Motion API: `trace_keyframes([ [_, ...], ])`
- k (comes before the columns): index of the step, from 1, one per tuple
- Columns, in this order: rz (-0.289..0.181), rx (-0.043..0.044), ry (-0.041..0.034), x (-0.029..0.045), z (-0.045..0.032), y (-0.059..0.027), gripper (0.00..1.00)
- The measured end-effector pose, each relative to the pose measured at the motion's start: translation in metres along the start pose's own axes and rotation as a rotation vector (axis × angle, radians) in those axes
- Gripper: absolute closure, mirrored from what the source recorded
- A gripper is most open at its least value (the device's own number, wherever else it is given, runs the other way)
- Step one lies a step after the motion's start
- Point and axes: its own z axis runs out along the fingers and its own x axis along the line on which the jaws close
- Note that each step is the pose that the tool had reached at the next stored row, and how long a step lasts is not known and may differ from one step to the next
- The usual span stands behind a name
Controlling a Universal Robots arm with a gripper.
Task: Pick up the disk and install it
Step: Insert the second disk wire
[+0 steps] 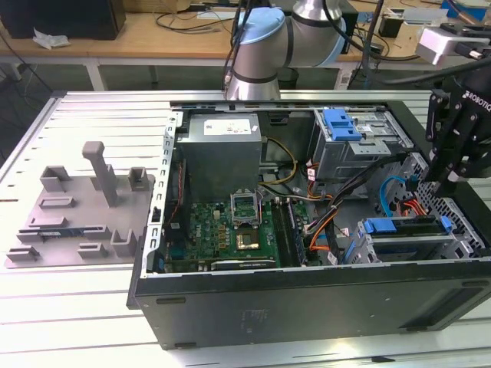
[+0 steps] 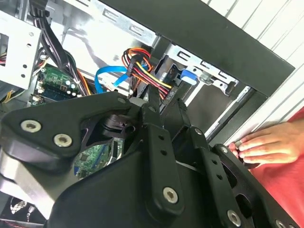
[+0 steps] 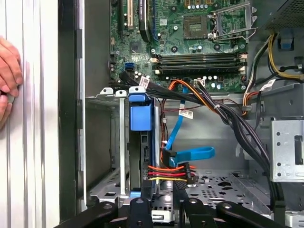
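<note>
while the claw [image 1: 453, 180] hangs over the case's [image 1: 307, 295] corner at the exterior view's right, the disk [image 3: 141, 156] sits upright in the bay [image 3: 107, 142] there; its fingers are slightly apart. a hand [image 3: 8, 71] rests beside the case.

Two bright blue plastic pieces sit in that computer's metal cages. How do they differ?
The far blue bracket sits at the top of the far cage and looks bare. The near blue bracket stands on edge in the near cage, framing a grey slab, apparently the disk. Coloured cables run up to the near blue bracket. Both are the same blue plastic.
</note>
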Motion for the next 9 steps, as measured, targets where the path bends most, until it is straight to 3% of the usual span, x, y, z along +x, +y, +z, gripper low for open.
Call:
trace_keyframes([
  [1, 0.0, 0.0, 0.0031, -0.002, -0.0003, -0.0002, 0.68],
  [2, 0.0, -0.0001, 0.0151, -0.0077, -0.0011, -0.0002, 0.68],
  [3, 0.001, -0.0002, 0.0345, -0.0131, -0.0019, -0.0001, 0.68],
  [5, 0.002, -0.0001, 0.0541, -0.0172, -0.0024, 0.0, 0.68],
  [7, 0.002, -0.0001, 0.0807, -0.0204, -0.003, 0.0002, 0.68],
  [8, 0.003, 0.0, 0.0974, -0.0217, -0.003, 0.0002, 0.68],
  [9, 0.003, 0.0002, 0.1062, -0.0227, -0.0031, 0.0004, 0.68],
])
